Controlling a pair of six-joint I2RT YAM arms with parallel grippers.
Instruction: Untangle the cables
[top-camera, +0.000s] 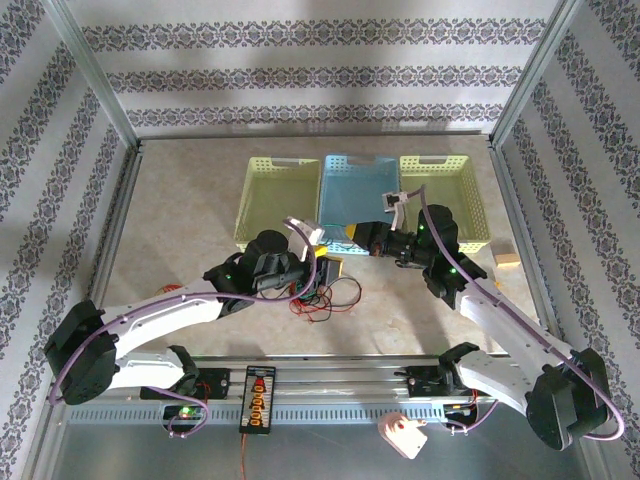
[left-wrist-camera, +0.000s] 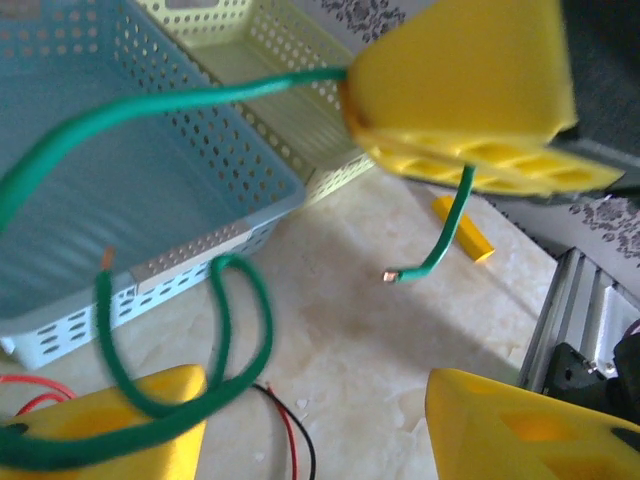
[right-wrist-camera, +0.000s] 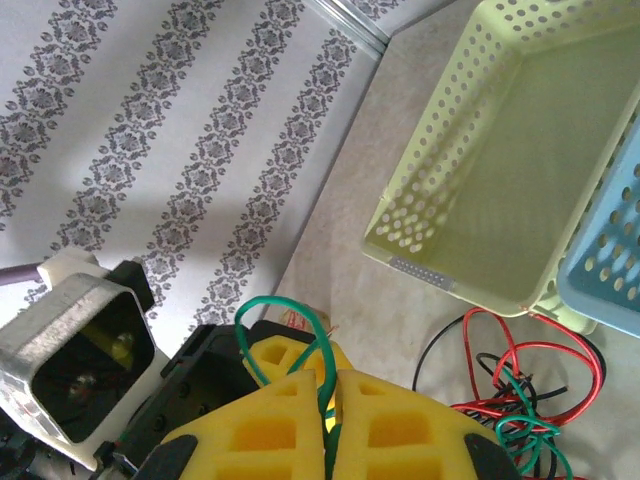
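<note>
- The right gripper (right-wrist-camera: 325, 388) has its yellow fingers pressed together on the green cable (right-wrist-camera: 275, 299), nipped close to one end. In the left wrist view a short bared stub hangs under those fingers at upper right.
- From that pinch the green strand runs leftward across the left wrist frame, over the blue basket (left-wrist-camera: 205, 238), then curls down in loops at lower left.
- The left gripper (left-wrist-camera: 315, 385) is spread wide, and the loops drape over its lower-left finger (left-wrist-camera: 80, 408) (resting there, as far as I can see, not clamped).
- So the strand's long axis lies from one gripper to the other. In the top view the right gripper sits at centre, just up and to the right of the left one.
- The other wires lie in the tangle (top-camera: 322, 300) on the table (top-camera: 190, 230), directly below the left gripper in that frame. The red cable (right-wrist-camera: 467, 335) and black cable (right-wrist-camera: 425, 352) are wound through it at lower right of the right wrist view.
- The left arm is the nearer to that heap. My guess is that the coming move depends on drawing the green cable away from the heap, toward the upper right of the top view, along its own line.
</note>
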